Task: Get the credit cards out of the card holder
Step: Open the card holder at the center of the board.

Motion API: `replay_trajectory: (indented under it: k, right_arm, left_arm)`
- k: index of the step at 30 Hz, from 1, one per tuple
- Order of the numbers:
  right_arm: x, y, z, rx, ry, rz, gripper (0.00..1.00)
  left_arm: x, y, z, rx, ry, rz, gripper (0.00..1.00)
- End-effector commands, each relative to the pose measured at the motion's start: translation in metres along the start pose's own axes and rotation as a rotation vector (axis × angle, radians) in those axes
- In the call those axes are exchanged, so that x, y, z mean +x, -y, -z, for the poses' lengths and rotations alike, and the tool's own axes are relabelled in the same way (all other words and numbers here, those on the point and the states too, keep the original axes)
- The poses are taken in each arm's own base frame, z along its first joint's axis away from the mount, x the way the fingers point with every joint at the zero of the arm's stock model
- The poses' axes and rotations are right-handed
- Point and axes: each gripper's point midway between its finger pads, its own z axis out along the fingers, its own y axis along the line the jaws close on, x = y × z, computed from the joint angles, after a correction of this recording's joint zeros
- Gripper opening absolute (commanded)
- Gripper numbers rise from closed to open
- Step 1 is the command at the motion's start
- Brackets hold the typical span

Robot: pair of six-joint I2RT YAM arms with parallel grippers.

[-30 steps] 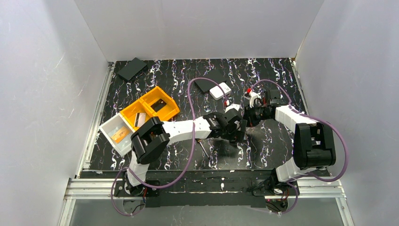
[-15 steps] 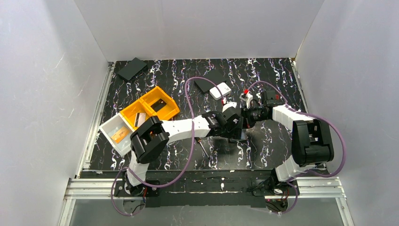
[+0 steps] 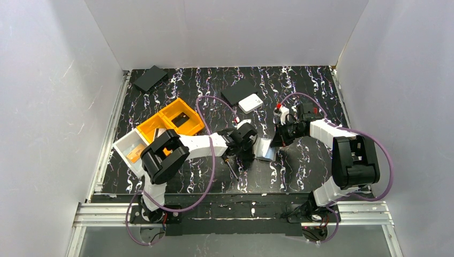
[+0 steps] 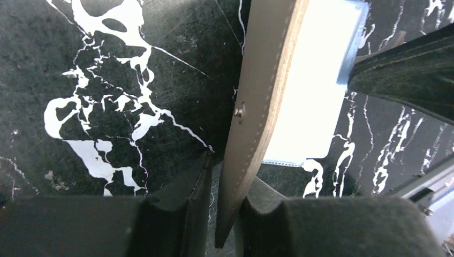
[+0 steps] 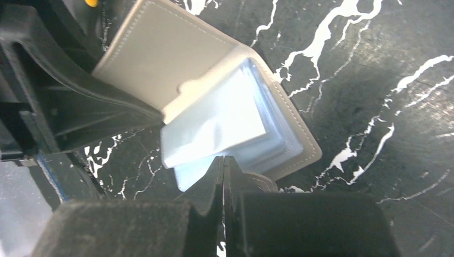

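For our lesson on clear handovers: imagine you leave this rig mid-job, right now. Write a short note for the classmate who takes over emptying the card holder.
Left claw: shut on the taupe flap of the card holder, keeping it raised.
Right claw: shut at the edge of the holder's pale blue plastic sleeves.
Where: the holder is open mid-table between the arms. The cards are in its pocket, with the plastic sleeves fanned askew.
Done: holder opened, both grips set.
Left: draw the cards fully clear and set them down.
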Motion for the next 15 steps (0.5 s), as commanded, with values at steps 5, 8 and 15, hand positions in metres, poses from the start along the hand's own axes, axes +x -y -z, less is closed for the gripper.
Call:
replay_trajectory:
  k: [5, 8, 15]
  right_arm:
    - [0.008, 0.011, -0.006, 0.094, -0.074, 0.075, 0.05]
    - [0.011, 0.011, -0.009, 0.098, -0.093, 0.084, 0.06]
    - [0.008, 0.007, -0.013, 0.09, -0.098, 0.109, 0.11]
  left_arm:
    - [-0.01, 0.023, 0.024, 0.176, 0.015, 0.1, 0.39]
    - [-0.012, 0.026, 0.034, 0.21, 0.022, 0.108, 0.49]
    - [-0.024, 0.014, 0.06, 0.192, 0.082, 0.088, 0.62]
